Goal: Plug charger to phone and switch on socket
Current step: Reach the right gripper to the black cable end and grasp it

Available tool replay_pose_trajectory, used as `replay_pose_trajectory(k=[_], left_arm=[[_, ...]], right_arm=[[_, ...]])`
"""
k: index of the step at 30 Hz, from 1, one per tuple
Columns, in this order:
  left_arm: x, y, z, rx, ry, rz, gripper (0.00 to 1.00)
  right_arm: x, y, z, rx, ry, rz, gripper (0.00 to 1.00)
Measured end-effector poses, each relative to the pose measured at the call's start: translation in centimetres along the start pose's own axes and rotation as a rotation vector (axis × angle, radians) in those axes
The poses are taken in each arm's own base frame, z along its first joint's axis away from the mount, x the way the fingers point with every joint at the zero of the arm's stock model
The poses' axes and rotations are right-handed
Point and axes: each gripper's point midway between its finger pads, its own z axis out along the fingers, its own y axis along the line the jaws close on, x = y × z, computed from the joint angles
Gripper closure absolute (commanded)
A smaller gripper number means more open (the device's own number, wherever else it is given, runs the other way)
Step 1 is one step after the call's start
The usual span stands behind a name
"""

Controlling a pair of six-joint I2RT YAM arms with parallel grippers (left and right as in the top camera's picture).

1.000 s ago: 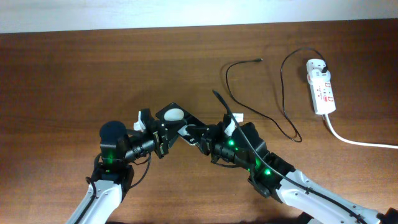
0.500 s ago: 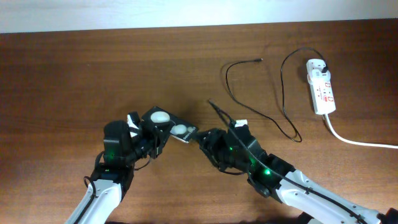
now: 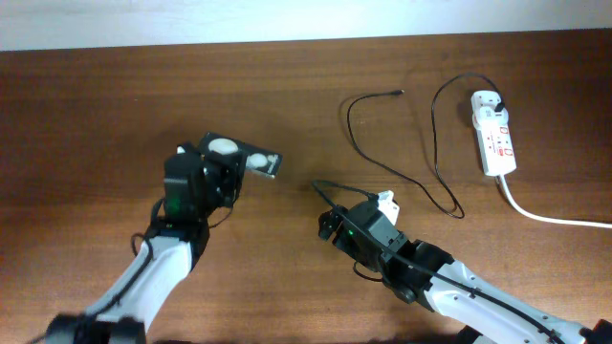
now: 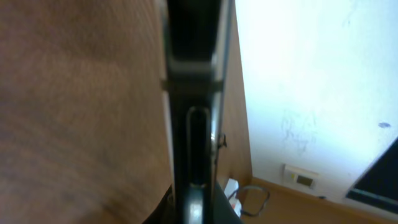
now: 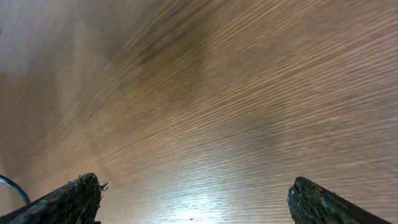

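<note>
The black phone [image 3: 243,155], two white round spots on its glossy face, is held well above the table at centre left, with my left gripper [image 3: 223,169] shut on its near end. In the left wrist view the phone [image 4: 193,93] shows edge-on as a dark vertical bar between the jaws. My right gripper [image 3: 330,226] stands open to the phone's right, apart from it; its fingertips [image 5: 78,199] frame bare wood, right gripper [image 5: 199,205]. The thin black charger [image 3: 430,143] loops at the right, its connector tip [image 3: 397,93] lying free. Its plug sits in the white socket [image 3: 495,139].
The socket's thick white cord [image 3: 555,218] runs off to the right edge. The table's far edge meets a pale wall [image 3: 287,19]. A thin dark cable [image 5: 9,186] crosses the lower left corner of the right wrist view.
My right gripper has opened, let go of the phone and drawn back to the right. My left gripper has carried the phone toward the table's far edge and to the left.
</note>
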Motion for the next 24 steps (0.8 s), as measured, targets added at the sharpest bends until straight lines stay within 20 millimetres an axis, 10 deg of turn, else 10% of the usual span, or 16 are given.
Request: replay_pose_trajectory(k=[8, 16, 19, 24], left_arm=[[-0.3, 0.5, 6.4, -0.041, 0.096, -0.009, 1.0], [7.3, 4.0, 4.0, -0.128, 0.542, 0.007, 1.0], [8.6, 3.5, 3.2, -0.094, 0.629, 0.003, 1.0], [9.3, 3.1, 2.7, -0.076, 0.681, -0.006, 0.99]], right_arm=[[-2.7, -2.4, -0.6, 0.125, -0.052, -0.128, 0.0], [-17.8, 1.5, -8.7, 0.272, -0.186, -0.132, 0.02], [-21.5, 2.9, -5.8, 0.341, -0.149, -0.152, 0.05], [-27.6, 5.4, 5.0, 0.28, -0.213, -0.174, 0.06]])
